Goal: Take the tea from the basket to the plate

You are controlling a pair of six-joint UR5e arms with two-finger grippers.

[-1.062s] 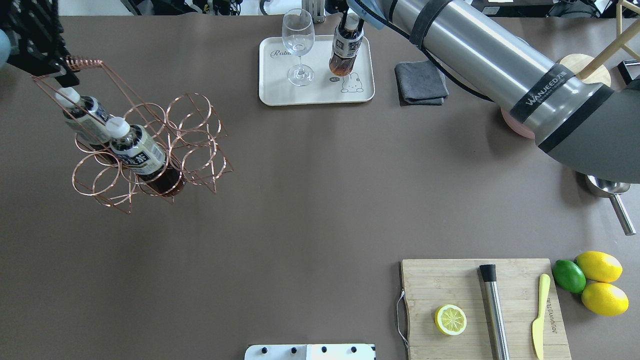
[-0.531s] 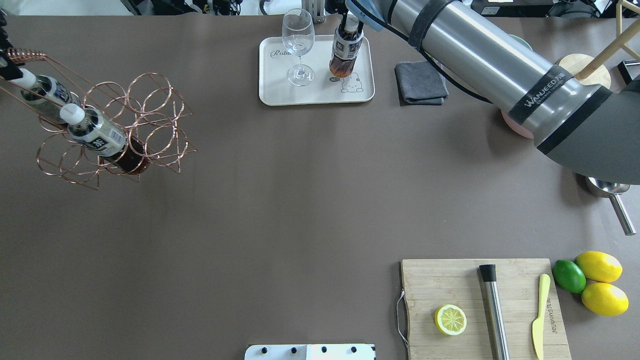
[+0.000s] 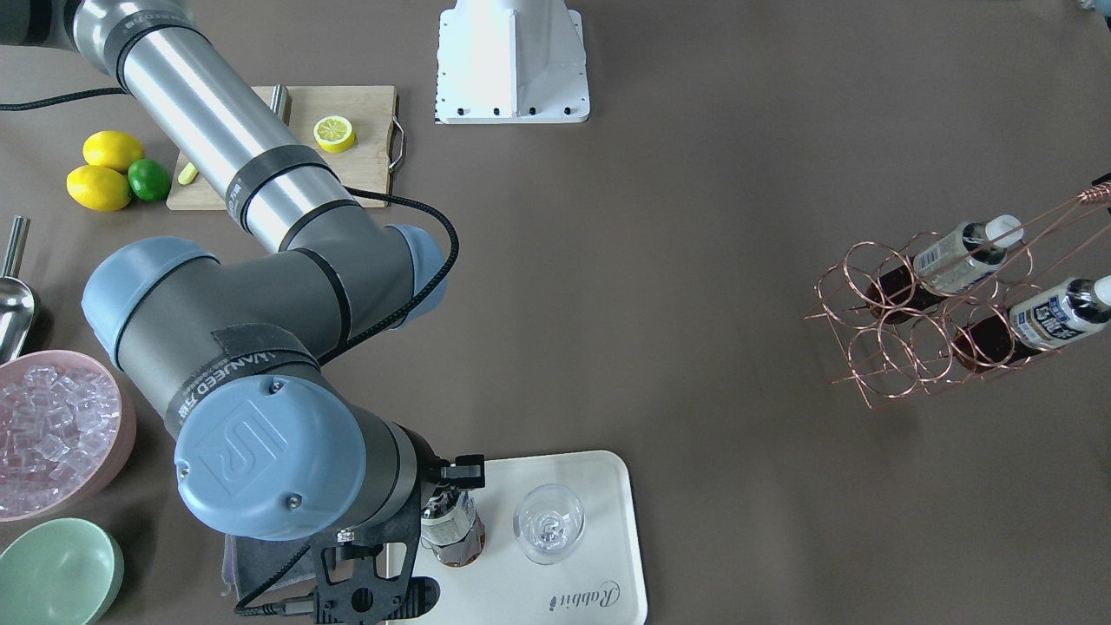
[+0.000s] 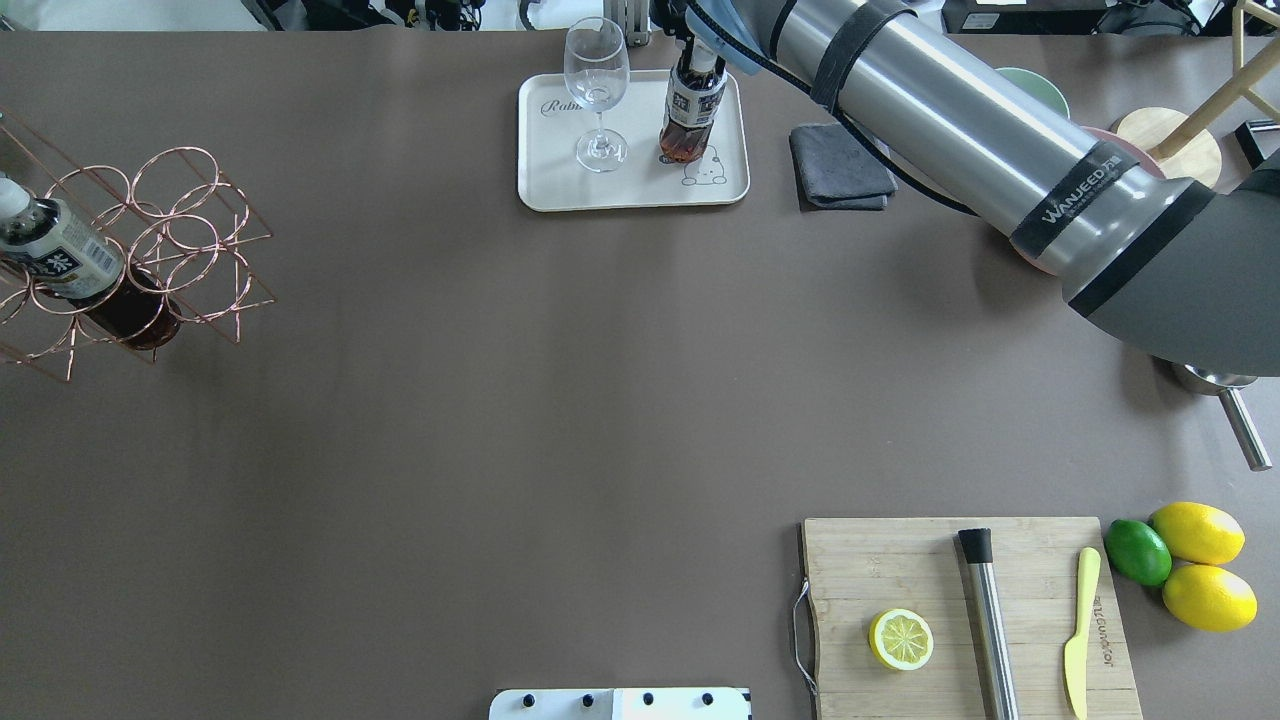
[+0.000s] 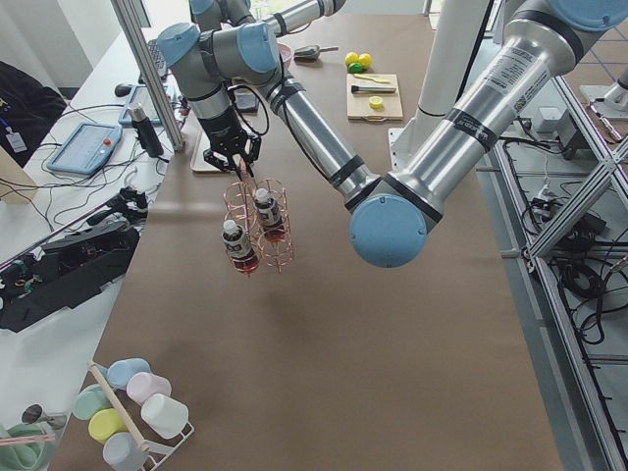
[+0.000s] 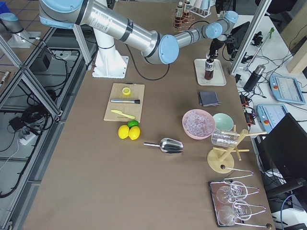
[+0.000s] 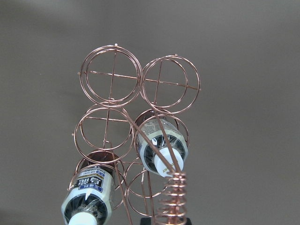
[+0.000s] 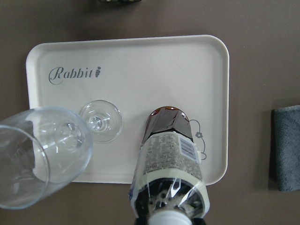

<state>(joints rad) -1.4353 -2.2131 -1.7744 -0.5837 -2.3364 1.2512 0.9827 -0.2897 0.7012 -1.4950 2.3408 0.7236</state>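
Note:
One tea [image 4: 690, 118] stands on the cream plate [image 4: 560, 185] beside the bear drawing, base on the plate [image 8: 140, 61]. My right gripper [image 3: 451, 483] is shut on its neck, and the right wrist view looks down the tea [image 8: 169, 161]. The copper wire basket [image 3: 903, 340] hangs tilted above the table's far left with two more bottles [image 3: 959, 252] [image 3: 1052, 319] in its rings. My left gripper [image 5: 234, 157] is shut on the basket's coil handle [image 7: 173, 197]; it is outside the overhead view, where the basket [image 4: 170, 240] sits at the left edge.
A wine glass [image 4: 597, 90] stands on the plate left of the tea. Nearby are a grey cloth [image 4: 840, 165], a pink bowl of ice [image 3: 52, 430], a green bowl [image 3: 56, 573], a metal scoop [image 4: 1225, 400], a cutting board [image 4: 900, 560] and lemons [image 4: 1200, 565].
The left arm has carried the hanging basket further left, partly out of the overhead view. The tea in my right gripper stands upright on the plate.

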